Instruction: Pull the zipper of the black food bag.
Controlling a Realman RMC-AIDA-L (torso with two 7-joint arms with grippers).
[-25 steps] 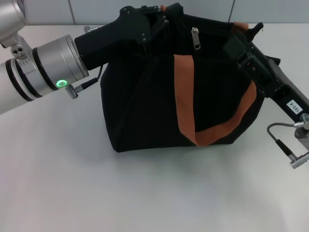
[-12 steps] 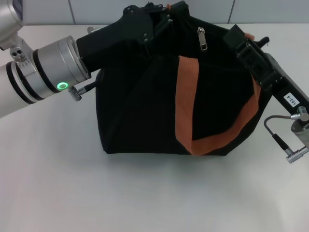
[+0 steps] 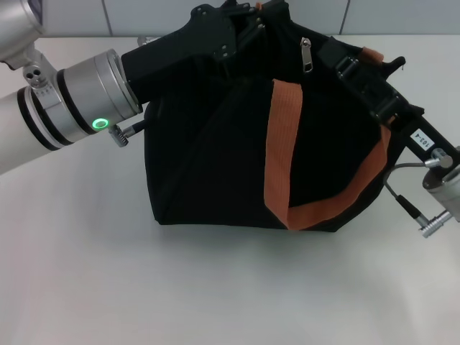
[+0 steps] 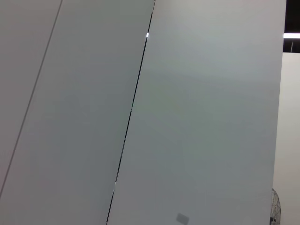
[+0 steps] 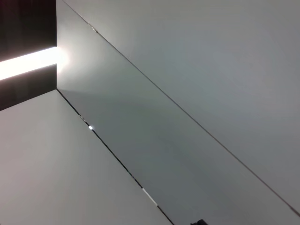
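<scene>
On the white table (image 3: 86, 273), black food bag (image 3: 208, 165), both top corners met by left gripper (image 3: 248, 25) and right gripper (image 3: 345, 61), grips unreadable; zipper (image 3: 307, 54) hangs free at the top edge between them, bracing step, next a pinch on the right top corner

White matte tabletop (image 3: 215, 287), smooth, soft shadow cast along near side of load. Behind far edge of table, pale grey tiled wall (image 3: 144, 14) with thin dark vertical joints. Left wrist view: large pale grey wall panels (image 4: 201, 117), one narrow dark seam (image 4: 131, 108) running aslant between them, a second fainter seam further over; strip of white surface (image 4: 290, 117) at one edge, small bright light bar above it. Right wrist view: grey panelled surfaces (image 5: 211, 70) meeting at thin seams, bright strip light (image 5: 28, 63) glaring against dark recess (image 5: 26, 23) in one corner. Lighting even, diffuse.
</scene>
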